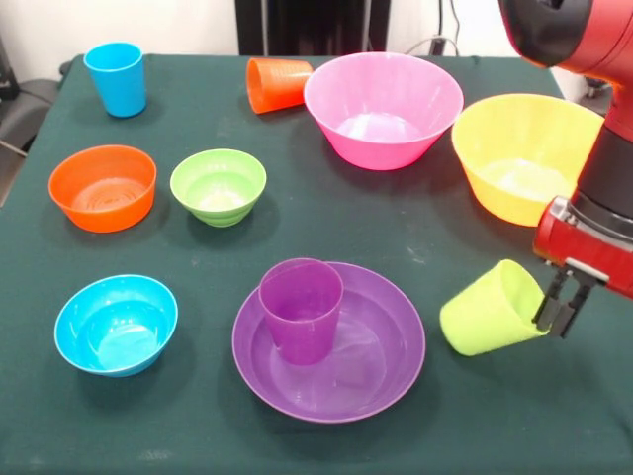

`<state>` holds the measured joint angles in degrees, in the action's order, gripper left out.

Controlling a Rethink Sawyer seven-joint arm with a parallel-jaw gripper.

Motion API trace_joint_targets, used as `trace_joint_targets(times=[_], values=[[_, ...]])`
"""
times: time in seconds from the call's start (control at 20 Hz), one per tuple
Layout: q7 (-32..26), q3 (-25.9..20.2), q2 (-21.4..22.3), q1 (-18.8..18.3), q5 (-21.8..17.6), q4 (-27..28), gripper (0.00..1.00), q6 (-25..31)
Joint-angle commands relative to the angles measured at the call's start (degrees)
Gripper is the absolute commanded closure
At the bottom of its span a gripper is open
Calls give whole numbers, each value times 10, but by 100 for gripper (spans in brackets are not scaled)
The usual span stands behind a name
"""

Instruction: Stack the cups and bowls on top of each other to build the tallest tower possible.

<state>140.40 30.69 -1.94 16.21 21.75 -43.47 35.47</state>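
The pincer (557,309) is gripping the lime green cup (492,308) by its rim, tilted sideways; it should be turning it upright before setting it into the purple cup (301,308).

no readable text, labels, brands or numbers anywhere

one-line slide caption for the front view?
Gripper shut on tilted lime green cup beside purple plate; nothing stacked yet.
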Motion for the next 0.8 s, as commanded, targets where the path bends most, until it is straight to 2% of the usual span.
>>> trace_joint_targets(times=[0.05, 0.8], values=[[119, -26, -37, 3, 6, -9, 100, 1], [95, -30, -17, 2, 3, -35, 100, 5]])
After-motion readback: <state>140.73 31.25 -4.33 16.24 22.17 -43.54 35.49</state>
